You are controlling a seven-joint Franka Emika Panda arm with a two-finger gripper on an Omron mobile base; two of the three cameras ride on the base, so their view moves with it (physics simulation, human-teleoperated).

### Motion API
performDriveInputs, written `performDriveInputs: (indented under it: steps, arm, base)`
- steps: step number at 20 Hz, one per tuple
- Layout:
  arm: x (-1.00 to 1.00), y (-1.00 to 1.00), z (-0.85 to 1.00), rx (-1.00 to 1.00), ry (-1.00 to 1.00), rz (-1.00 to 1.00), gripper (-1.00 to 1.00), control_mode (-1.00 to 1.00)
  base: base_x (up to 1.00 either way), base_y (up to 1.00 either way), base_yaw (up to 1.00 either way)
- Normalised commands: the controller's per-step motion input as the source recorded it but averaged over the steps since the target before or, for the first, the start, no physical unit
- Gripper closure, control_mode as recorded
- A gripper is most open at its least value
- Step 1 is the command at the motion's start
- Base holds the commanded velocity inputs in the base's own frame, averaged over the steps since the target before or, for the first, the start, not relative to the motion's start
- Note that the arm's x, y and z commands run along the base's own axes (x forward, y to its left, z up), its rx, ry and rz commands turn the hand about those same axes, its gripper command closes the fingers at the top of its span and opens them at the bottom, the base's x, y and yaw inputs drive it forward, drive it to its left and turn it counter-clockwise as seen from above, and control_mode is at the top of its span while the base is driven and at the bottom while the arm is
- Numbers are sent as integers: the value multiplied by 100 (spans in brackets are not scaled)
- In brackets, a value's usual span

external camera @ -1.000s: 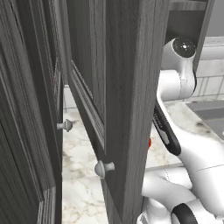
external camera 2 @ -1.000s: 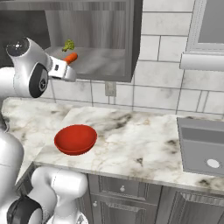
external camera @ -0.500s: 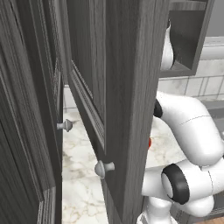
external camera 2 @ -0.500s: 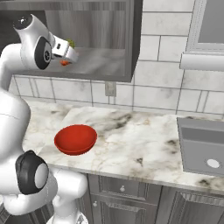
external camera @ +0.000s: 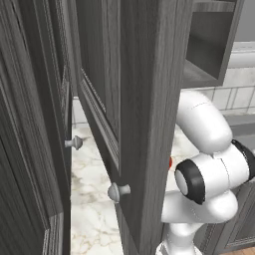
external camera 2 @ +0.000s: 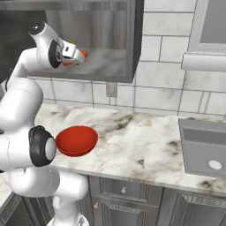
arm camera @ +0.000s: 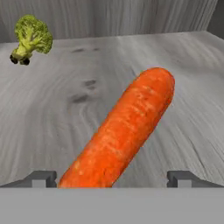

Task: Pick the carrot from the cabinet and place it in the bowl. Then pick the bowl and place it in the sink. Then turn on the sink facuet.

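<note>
The gripper is spread wide at the cabinet shelf — grasping nothing. The carrot lies between its 2 fingers, broccoli well behind.

The carrot lies on the cabinet shelf between the gripper fingertips, its near end at the gripper and its far end angled away to the right. A broccoli floret sits on the same shelf, farther back and to the left of the carrot. Below the cabinet, the bowl rests on the bench near its front edge, and the sink is set into the bench well apart to the right.
</note>
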Motion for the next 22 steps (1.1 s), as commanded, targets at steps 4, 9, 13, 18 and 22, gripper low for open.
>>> performDriveInputs:
  steps: [4, 9, 13, 18, 22]
  arm:
    - [72, 11, -21, -1, 3, 0, -100, -100]
    - [44, 8, -8, 0, 7, 0, -100, -100]
    - [14, 0, -26, 0, 10, 0, 100, -100]
    - [-2, 0, -27, 0, 8, 0, 100, -100]
    - [-42, 0, -15, 0, -2, -1, 100, -100]
  base:
    - [0, 0, 0]
    - [0, 0, 0]
    - [0, 0, 0]
    - [0, 0, 0]
    - [0, 0, 0]
